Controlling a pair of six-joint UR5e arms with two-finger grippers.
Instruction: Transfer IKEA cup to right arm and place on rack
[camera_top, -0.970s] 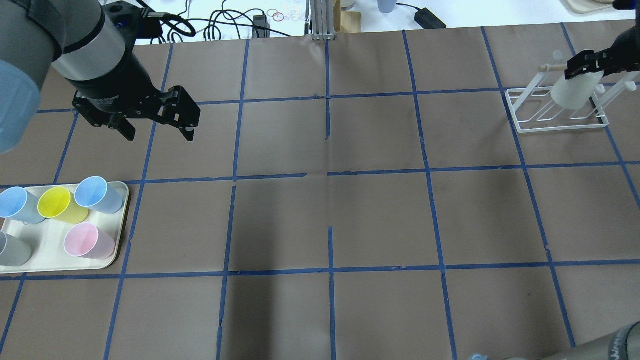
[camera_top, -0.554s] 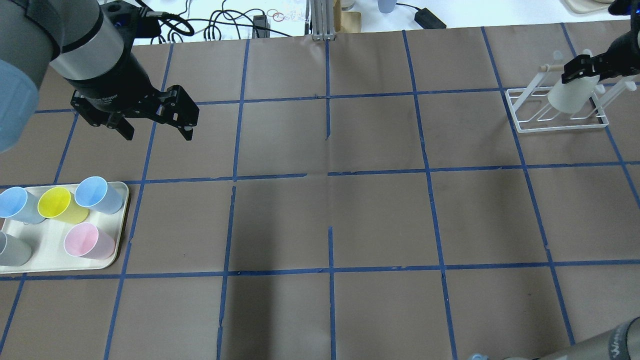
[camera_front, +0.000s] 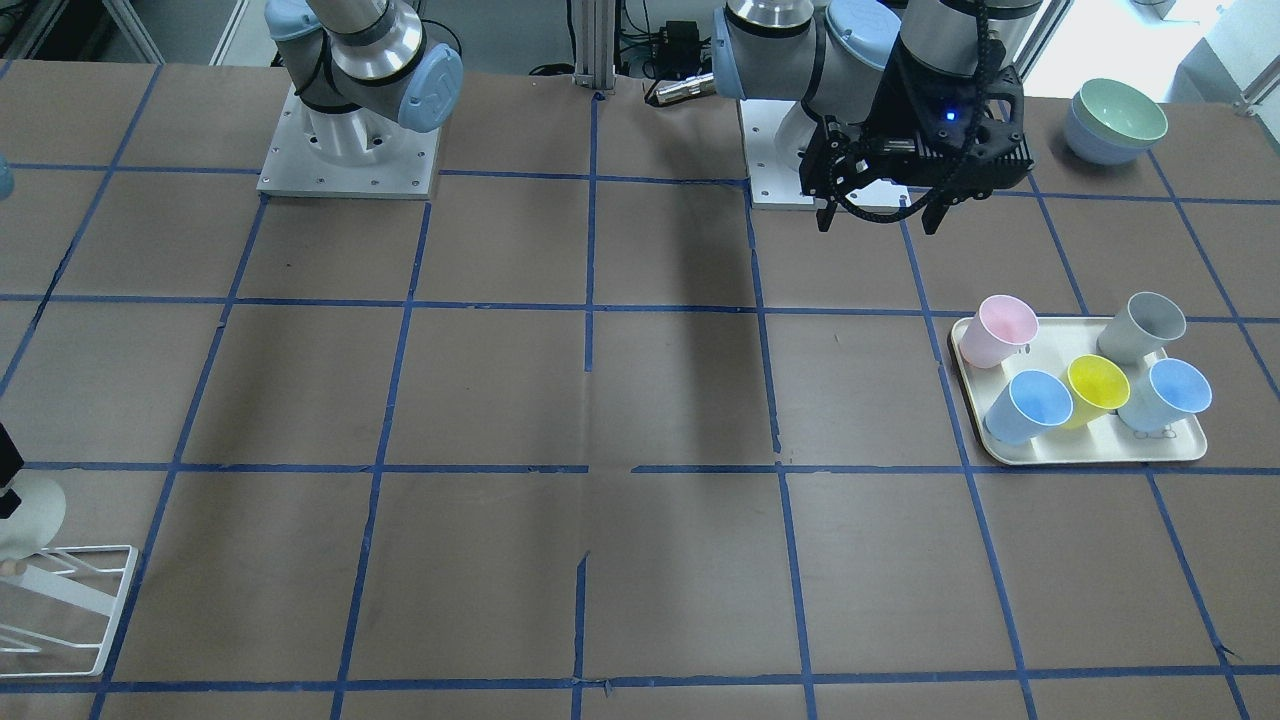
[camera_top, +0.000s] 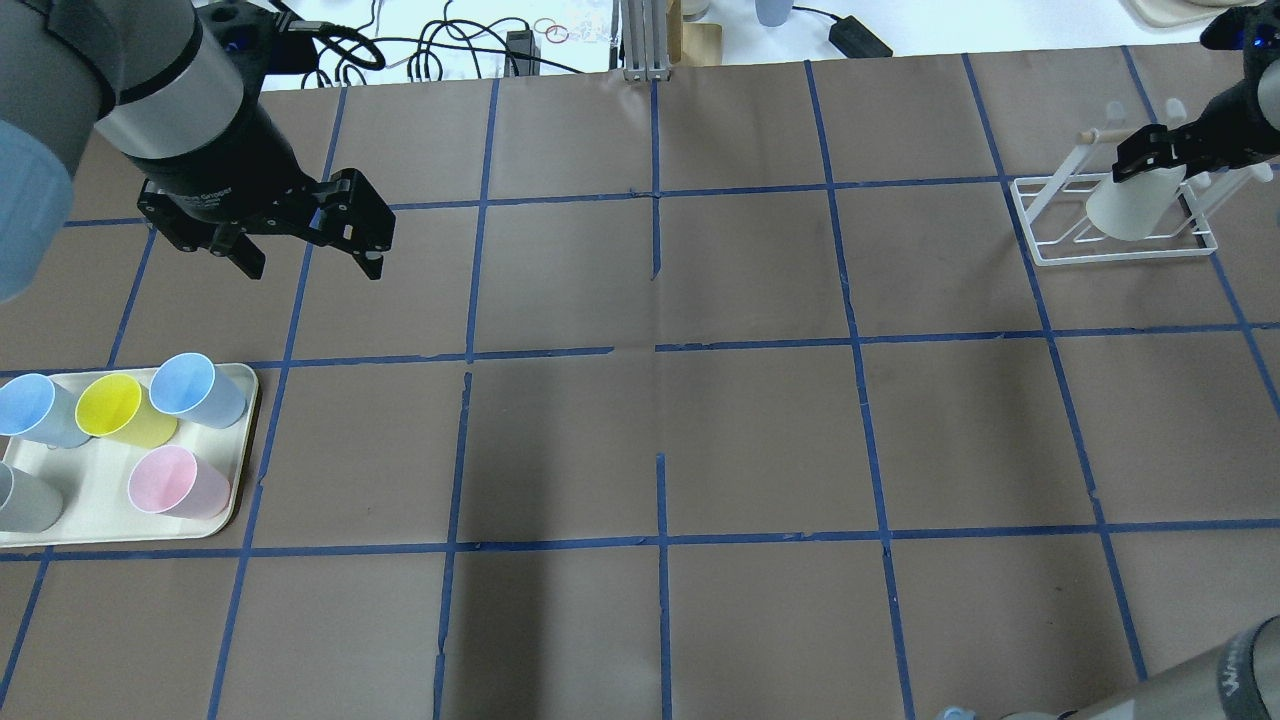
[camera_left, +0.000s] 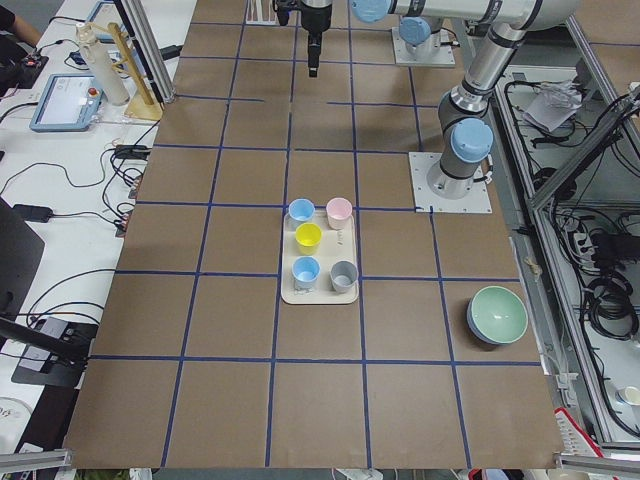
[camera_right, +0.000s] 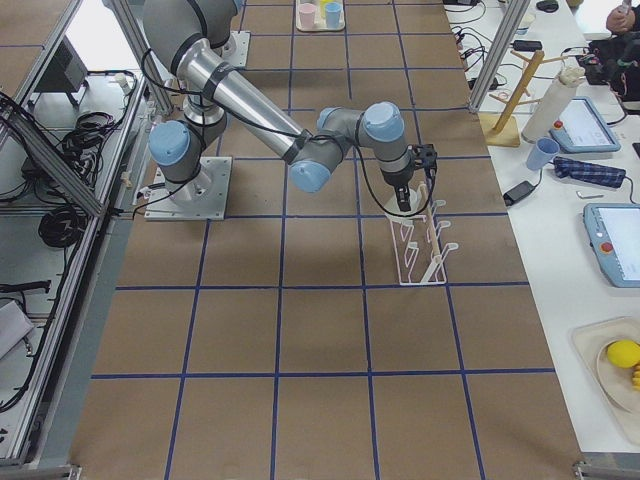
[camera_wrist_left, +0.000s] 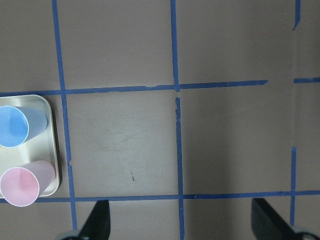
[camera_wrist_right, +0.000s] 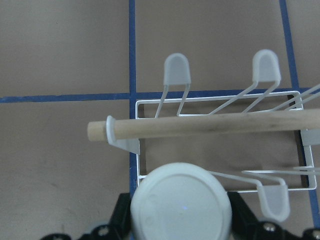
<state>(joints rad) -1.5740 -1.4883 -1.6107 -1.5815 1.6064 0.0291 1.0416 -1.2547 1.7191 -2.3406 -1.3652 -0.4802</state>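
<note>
The IKEA cup, pale cream-white, is held upside down and tilted in my right gripper, which is shut on it over the white wire rack at the far right. In the right wrist view the cup's base is just in front of the rack's wooden rod. The cup also shows at the left edge of the front-facing view above the rack. My left gripper is open and empty, hovering above the table beyond the tray.
A cream tray at the near left holds two blue cups, a yellow, a pink and a grey cup. A green bowl sits near the left arm's base. Cables lie along the far edge.
My right gripper has carried the cup a little lower over the rack. My left gripper has not moved and stays open.
</note>
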